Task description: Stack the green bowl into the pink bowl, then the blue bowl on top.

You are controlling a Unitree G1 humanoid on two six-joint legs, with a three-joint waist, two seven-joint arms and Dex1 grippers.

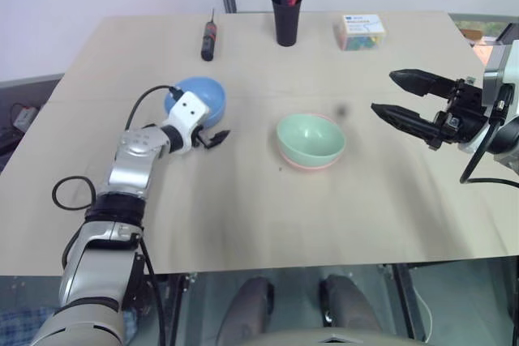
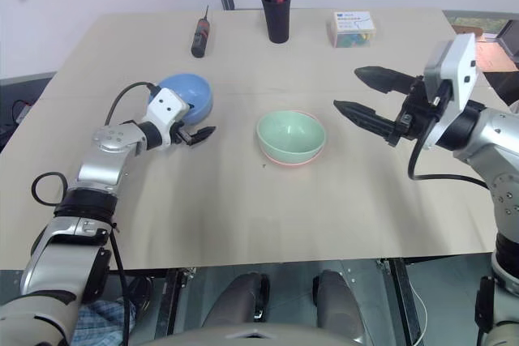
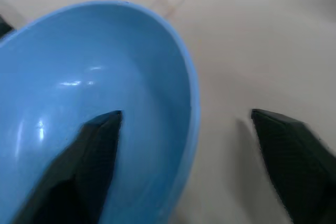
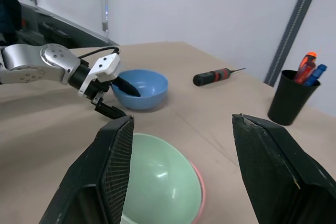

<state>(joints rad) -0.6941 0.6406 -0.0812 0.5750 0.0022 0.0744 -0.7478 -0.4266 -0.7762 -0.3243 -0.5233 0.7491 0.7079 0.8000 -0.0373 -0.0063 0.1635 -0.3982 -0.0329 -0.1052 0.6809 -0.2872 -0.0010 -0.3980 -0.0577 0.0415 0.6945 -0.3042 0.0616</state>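
Note:
The green bowl [image 1: 310, 137] sits nested in the pink bowl [image 1: 305, 167] at the middle of the table; just a thin pink rim shows beneath it. The blue bowl [image 1: 204, 95] stands upright to the left and slightly farther back. My left gripper [image 3: 186, 115] is open astride the blue bowl's near right rim. One finger [image 3: 92, 150] is inside the bowl. The other finger [image 3: 289, 150] is outside it, over the table, with a gap between it and the rim. My right gripper [image 1: 383, 92] hovers open and empty above the table, to the right of the nested bowls.
At the back of the table [image 1: 243, 216] stand a black cup of pens [image 1: 286, 18], a black and red screwdriver [image 1: 208, 40] to its left and a small box [image 1: 361, 30] to its right. A black cable [image 1: 69, 192] loops beside my left arm.

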